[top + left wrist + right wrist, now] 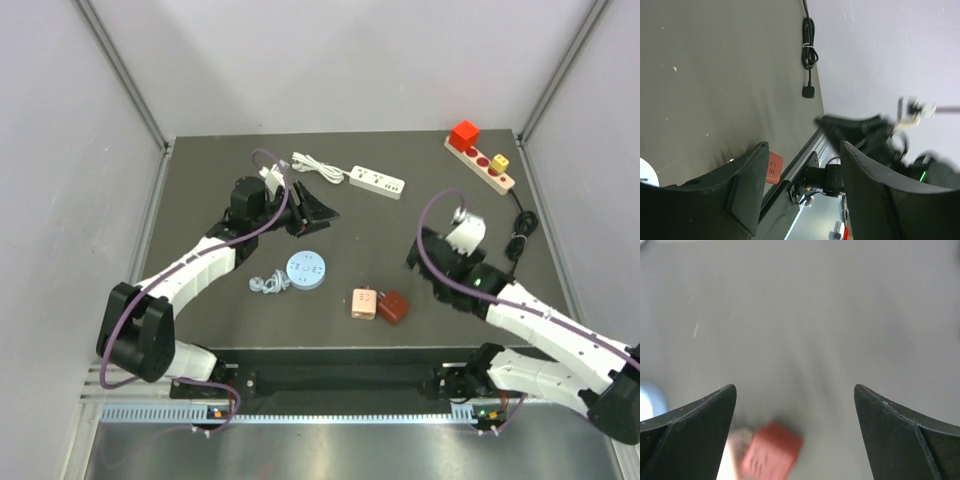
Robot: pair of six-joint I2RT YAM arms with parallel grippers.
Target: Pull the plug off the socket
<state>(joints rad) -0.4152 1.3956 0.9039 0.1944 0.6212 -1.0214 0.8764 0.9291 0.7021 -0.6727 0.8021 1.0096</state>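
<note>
Your right gripper is moving fast, wide open and empty, just far-right of the red plug. Through blur, the plug seems seated in the pink socket, near-centre. Your left gripper is gaping empty too.

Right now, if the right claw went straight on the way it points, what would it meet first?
Probably the bare dark grey table: nothing lies ahead of the open right claw. The dark red square block sits below that line; blur hides depth.
</note>
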